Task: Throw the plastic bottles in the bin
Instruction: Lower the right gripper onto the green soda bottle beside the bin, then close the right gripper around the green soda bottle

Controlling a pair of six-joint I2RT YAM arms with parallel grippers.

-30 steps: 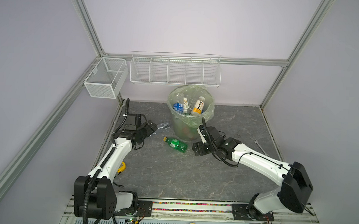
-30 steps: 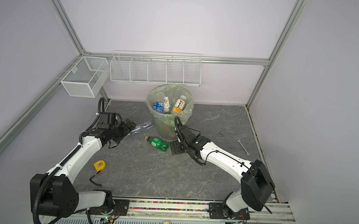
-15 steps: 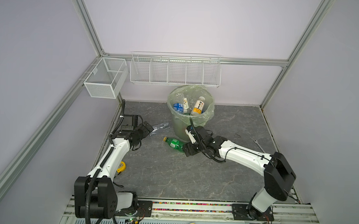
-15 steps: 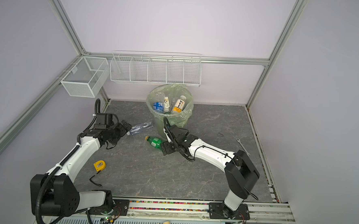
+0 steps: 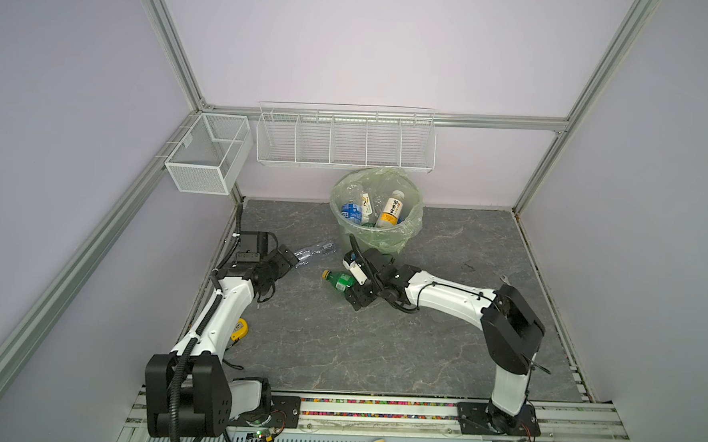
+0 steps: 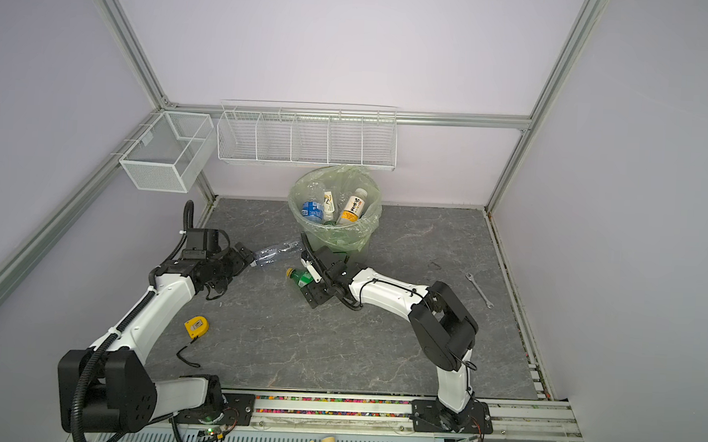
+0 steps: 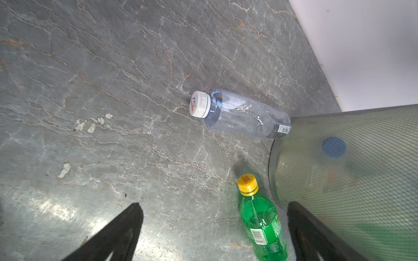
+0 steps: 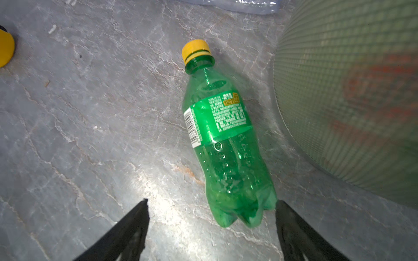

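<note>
At least 3 plastic bottles lie in the round pale-green bin lined with a crinkled green bag [image 5: 384,243]. 2 are left on the grey stone-patterned worktop [image 5: 337,346], both near the bin's foot: a green bottle with a yellow cap [image 8: 224,140] and a clear bottle with a white cap [image 7: 239,117].

The right hand [image 8: 212,204], spread, straddles the green bottle's base without gripping. The left hand [image 7: 214,206], spread, holds nothing.

The green label shows a barcode and small Chinese print, with no readable brand. The white cap's stamped code is too small to read.
</note>
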